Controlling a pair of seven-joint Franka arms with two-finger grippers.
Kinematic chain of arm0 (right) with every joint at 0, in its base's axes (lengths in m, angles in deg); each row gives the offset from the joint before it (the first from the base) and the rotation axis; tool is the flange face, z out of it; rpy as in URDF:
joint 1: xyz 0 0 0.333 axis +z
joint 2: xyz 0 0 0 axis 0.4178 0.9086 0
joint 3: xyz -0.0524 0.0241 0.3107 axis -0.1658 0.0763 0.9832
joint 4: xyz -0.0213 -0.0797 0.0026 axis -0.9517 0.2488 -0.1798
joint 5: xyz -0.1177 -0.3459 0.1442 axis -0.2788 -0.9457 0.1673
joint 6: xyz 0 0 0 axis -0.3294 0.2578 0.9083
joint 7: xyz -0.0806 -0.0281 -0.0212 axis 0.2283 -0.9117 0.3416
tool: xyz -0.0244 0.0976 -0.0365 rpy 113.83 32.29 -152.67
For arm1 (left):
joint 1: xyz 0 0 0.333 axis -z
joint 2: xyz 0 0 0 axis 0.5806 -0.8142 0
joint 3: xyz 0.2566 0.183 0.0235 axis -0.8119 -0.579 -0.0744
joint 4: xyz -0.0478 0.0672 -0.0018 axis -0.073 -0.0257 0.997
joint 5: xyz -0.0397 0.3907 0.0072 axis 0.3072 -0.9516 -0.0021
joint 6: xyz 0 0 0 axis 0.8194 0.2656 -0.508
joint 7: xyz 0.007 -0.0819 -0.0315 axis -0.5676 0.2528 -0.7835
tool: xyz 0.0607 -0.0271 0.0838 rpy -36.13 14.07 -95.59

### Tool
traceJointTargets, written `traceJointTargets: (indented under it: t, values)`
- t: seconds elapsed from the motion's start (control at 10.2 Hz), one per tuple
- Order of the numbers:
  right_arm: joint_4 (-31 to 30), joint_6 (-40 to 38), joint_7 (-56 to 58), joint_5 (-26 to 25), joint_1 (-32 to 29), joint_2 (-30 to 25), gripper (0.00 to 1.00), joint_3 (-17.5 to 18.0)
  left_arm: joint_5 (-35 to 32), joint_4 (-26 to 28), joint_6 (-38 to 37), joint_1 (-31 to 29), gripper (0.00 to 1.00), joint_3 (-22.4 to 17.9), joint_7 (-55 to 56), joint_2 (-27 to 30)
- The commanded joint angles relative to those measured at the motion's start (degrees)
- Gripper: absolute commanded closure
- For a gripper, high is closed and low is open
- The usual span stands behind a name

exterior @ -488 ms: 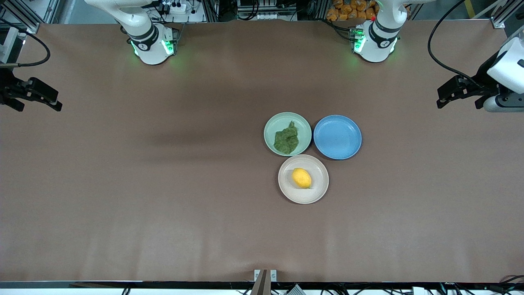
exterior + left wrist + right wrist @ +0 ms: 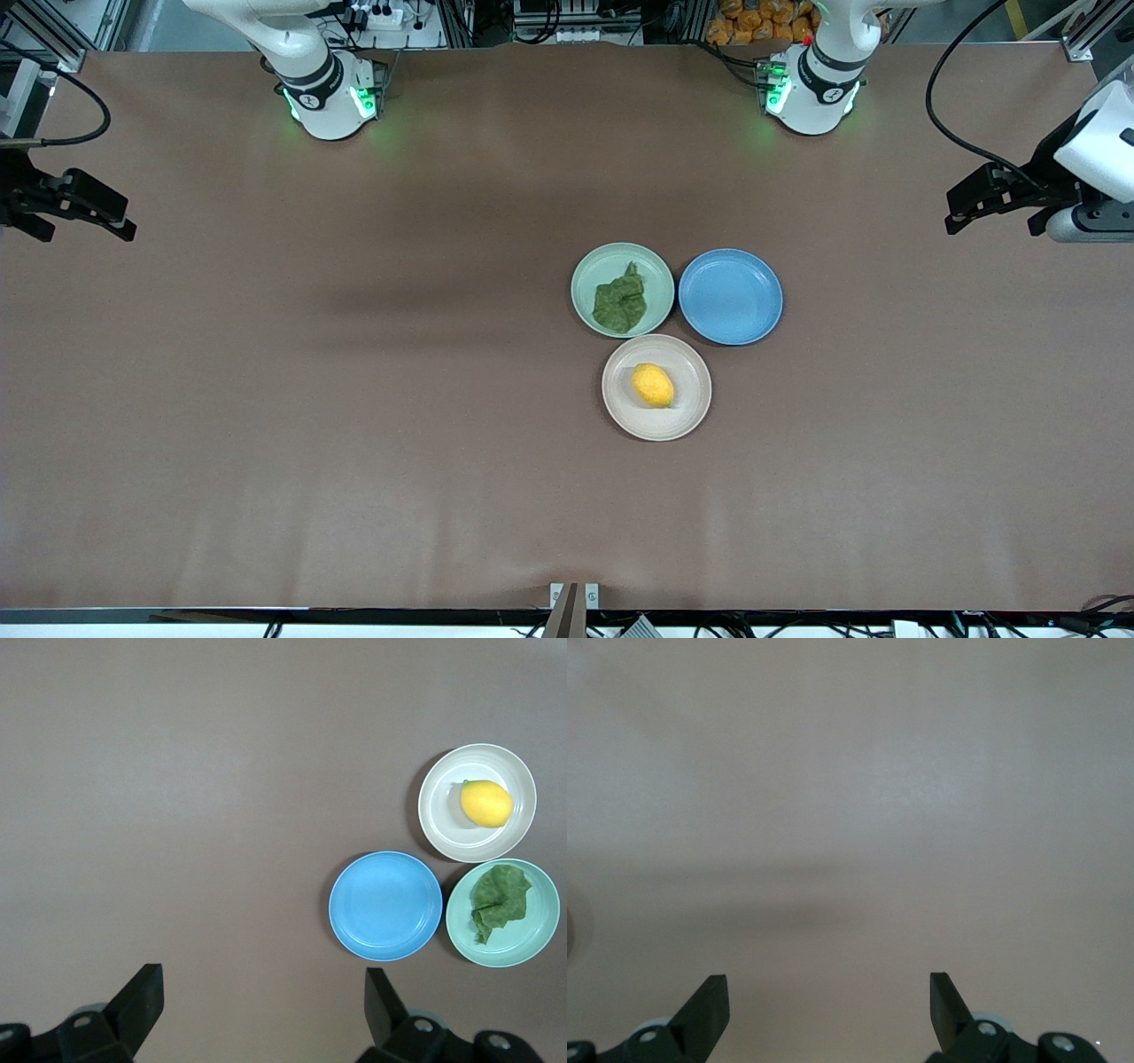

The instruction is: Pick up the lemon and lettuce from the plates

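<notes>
Front view: lettuce [image 2: 619, 302] is lying on the mint plate [image 2: 585, 276]; lemon [image 2: 653, 385] is sitting on the cream plate [image 2: 618, 409], nearer the camera; blue plate [image 2: 730, 296] is resting beside the mint one. Left gripper [image 2: 974, 206] and right gripper [image 2: 84, 208] are hovering over opposite worktop [image 2: 354, 399] ends, well apart from both items.

Left wrist view: fingers [image 2: 142, 997] are standing wide apart, holding nothing; lemon [image 2: 486, 803] and lettuce [image 2: 499, 900] are showing far off.

Right wrist view: fingers [image 2: 709, 1003] are gaping wide, empty, over bare worktop [image 2: 850, 797].

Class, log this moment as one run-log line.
lemon on beige plate | lettuce on mint plate | left end effector open | right end effector open
</notes>
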Motion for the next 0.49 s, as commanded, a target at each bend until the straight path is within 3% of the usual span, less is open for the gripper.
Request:
traceJointTargets:
  t: [0.0,0.39]
  values:
    - [-0.67,0.38,0.84,0.85,-0.51,-0.66,0.00,0.28,1.05,-2.30,-1.04,0.15,0.00,0.80,-0.62,-3.33]
    - [-0.67,0.38,0.84,0.85,-0.51,-0.66,0.00,0.37,1.05,-3.36,1.77,1.55,0.00,1.24,-0.79,-9.21]
